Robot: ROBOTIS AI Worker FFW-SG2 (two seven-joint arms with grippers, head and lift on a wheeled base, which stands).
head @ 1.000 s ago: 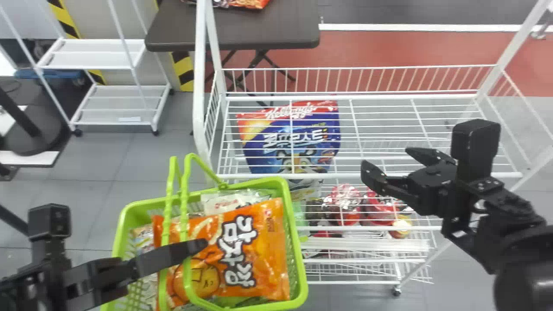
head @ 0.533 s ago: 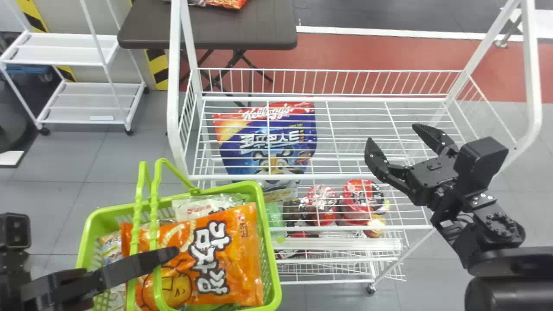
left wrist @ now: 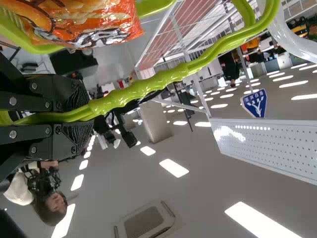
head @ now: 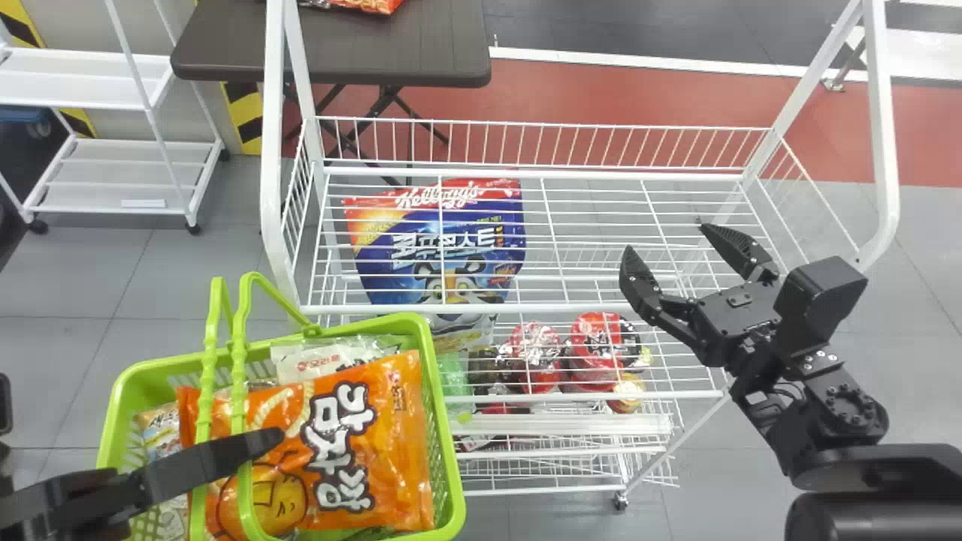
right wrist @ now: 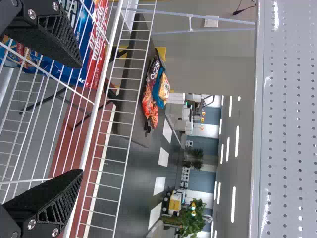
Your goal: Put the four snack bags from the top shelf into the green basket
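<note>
Clasped in my left gripper [head: 263,442] are the handles of the green basket [head: 449,458]; the left wrist view shows this gripper [left wrist: 81,117] shut around the handle [left wrist: 143,90]. A large orange snack bag [head: 391,443] lies uppermost in the basket, with a white bag [head: 323,357] behind it and another bag [head: 159,430] at the left. Its orange end [left wrist: 94,22] shows in the left wrist view. My right gripper [head: 668,240] is open over the right part of the wire top shelf [head: 586,174], nothing between its fingers; here is the gripper [right wrist: 79,119] in the right wrist view.
Through the top shelf's wires a blue cereal bag [head: 451,248] shows below, and red packs [head: 597,349] sit lower down. White posts [head: 883,135] rise at the rack's sides. A dark table [head: 338,49] stands behind.
The rack, basket and background have shifted left in the head view. My right gripper's fingers have stayed wide open, and it has turned relative to the rack. The left gripper keeps its hold on the handles.
</note>
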